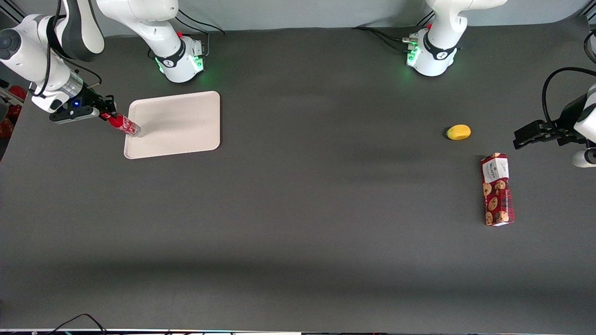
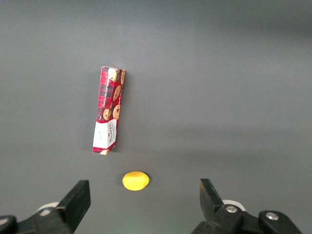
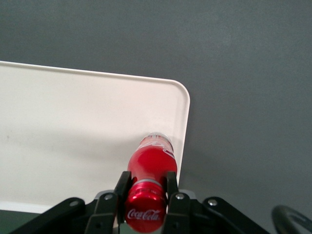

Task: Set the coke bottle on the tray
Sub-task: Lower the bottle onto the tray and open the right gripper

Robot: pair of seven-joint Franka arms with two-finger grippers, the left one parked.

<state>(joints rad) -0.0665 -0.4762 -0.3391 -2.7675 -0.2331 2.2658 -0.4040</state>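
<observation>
The coke bottle (image 1: 123, 124) is a slim red bottle with a red cap, held upright. My right gripper (image 1: 106, 116) is shut on its neck just below the cap. In the right wrist view the gripper (image 3: 146, 184) clamps the coke bottle (image 3: 152, 161) from both sides, and the silvery base points down at the cream tray (image 3: 73, 126) close to its rim. In the front view the base hangs just inside the edge of the tray (image 1: 181, 121) toward the working arm's end of the table. Whether the base touches the tray does not show.
A yellow lemon-like fruit (image 1: 458, 132) and a red cookie box (image 1: 497, 190) lie toward the parked arm's end of the table; both also show in the left wrist view, the fruit (image 2: 135, 180) and the box (image 2: 109, 110). Dark grey table mat (image 1: 298, 209) surrounds everything.
</observation>
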